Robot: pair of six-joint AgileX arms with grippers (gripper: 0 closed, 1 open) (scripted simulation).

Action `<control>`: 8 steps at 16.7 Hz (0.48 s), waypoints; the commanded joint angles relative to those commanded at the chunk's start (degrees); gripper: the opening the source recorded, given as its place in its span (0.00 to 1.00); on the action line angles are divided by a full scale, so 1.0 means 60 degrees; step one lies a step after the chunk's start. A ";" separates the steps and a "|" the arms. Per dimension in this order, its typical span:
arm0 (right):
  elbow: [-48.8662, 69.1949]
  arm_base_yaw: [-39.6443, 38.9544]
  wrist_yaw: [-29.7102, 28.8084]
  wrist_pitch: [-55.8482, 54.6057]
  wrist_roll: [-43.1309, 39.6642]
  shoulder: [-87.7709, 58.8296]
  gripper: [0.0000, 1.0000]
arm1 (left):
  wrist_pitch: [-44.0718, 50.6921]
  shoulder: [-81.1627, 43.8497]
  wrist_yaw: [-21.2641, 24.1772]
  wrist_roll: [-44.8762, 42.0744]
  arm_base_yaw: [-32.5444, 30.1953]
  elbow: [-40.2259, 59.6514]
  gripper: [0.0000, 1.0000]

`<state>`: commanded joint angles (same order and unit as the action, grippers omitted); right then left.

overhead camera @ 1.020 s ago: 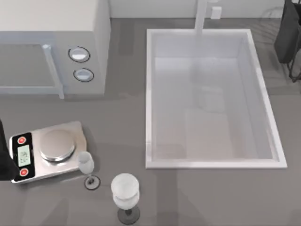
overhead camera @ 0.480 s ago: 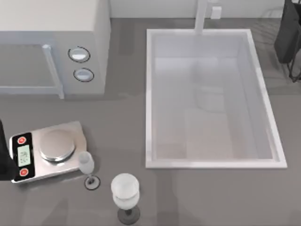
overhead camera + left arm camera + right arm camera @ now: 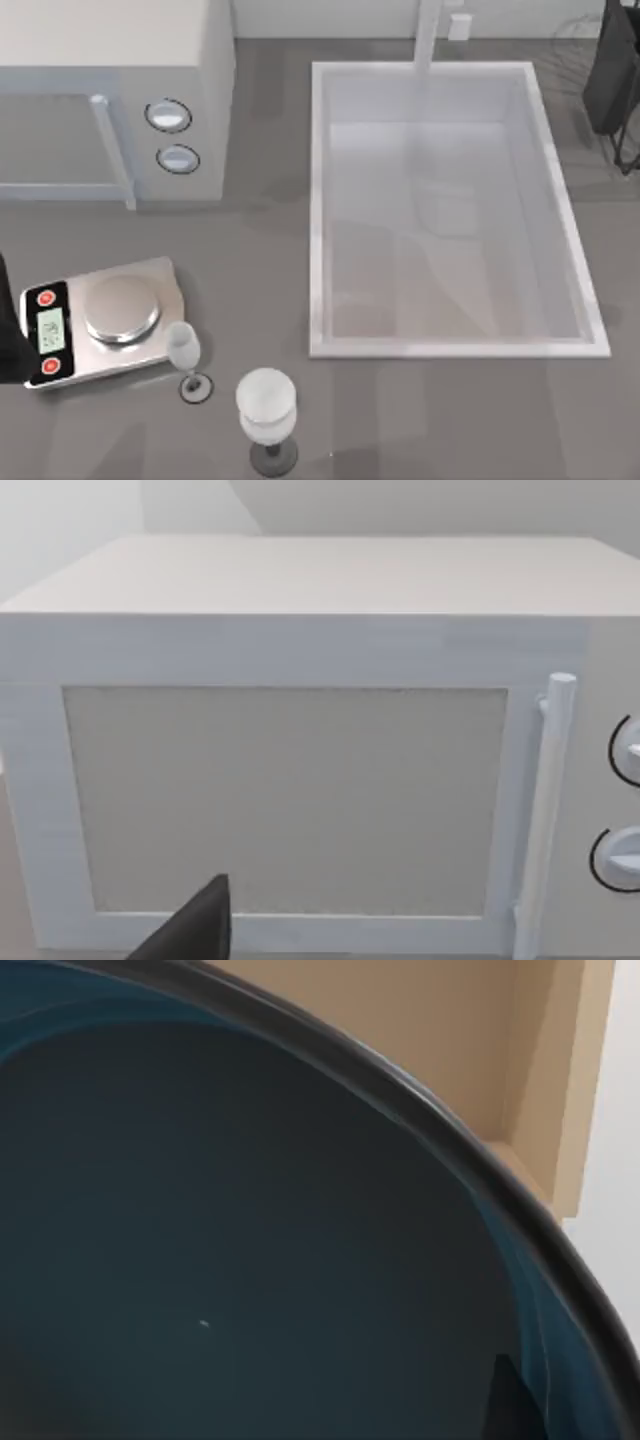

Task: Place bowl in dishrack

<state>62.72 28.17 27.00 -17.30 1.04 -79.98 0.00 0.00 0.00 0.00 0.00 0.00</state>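
Note:
The bowl (image 3: 250, 1260) sits very close in the right wrist view, its glossy dark teal inside bounded by a dark rim. One dark finger (image 3: 510, 1405) of my right gripper lies against its inner wall near the rim, so the gripper appears shut on the bowl. From above, my right arm (image 3: 612, 75) is out of view, and a dark object stands at the far right corner, over the faint grey wires of the dishrack (image 3: 578, 38). My left arm (image 3: 6, 330) is parked at the table's left edge, and one dark finger (image 3: 200, 930) shows in front of the microwave.
A white microwave (image 3: 110, 90) fills the back left. The white sink basin (image 3: 318, 200) with its tap takes up the middle. A kitchen scale (image 3: 100, 320) and two wine glasses (image 3: 183, 350) (image 3: 266, 405) stand at the front left.
The shading inside the sink has changed. The left arm has stayed still.

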 joint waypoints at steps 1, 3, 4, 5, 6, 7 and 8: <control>-0.0139 -0.0234 -0.0249 -0.0804 -0.0003 -0.0607 0.00 | 0.0000 0.0000 0.0000 0.0000 0.0000 0.0000 1.00; -0.0434 -0.0711 -0.0751 -0.2355 -0.0010 -0.1732 0.00 | 0.0000 0.0000 0.0000 0.0000 0.0000 0.0000 1.00; -0.0580 -0.0941 -0.0991 -0.3024 -0.0013 -0.2229 0.00 | 0.0000 0.0000 0.0000 0.0000 0.0000 0.0000 1.00; -0.0718 -0.1157 -0.1218 -0.3603 -0.0015 -0.2681 0.00 | 0.0000 0.0000 0.0000 0.0000 0.0000 0.0000 1.00; -0.0841 -0.1350 -0.1421 -0.4078 -0.0016 -0.3070 0.00 | 0.0000 0.0000 0.0000 0.0000 0.0000 0.0000 1.00; -0.0946 -0.1515 -0.1593 -0.4456 -0.0017 -0.3388 0.00 | 0.0000 0.0000 0.0000 0.0000 0.0000 0.0000 1.00; -0.1029 -0.1643 -0.1726 -0.4731 -0.0018 -0.3623 0.00 | 0.0000 0.0000 0.0000 0.0000 0.0000 0.0000 1.00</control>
<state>56.55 18.31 16.64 -45.68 0.93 -101.72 0.00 0.00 0.00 0.00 0.00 0.00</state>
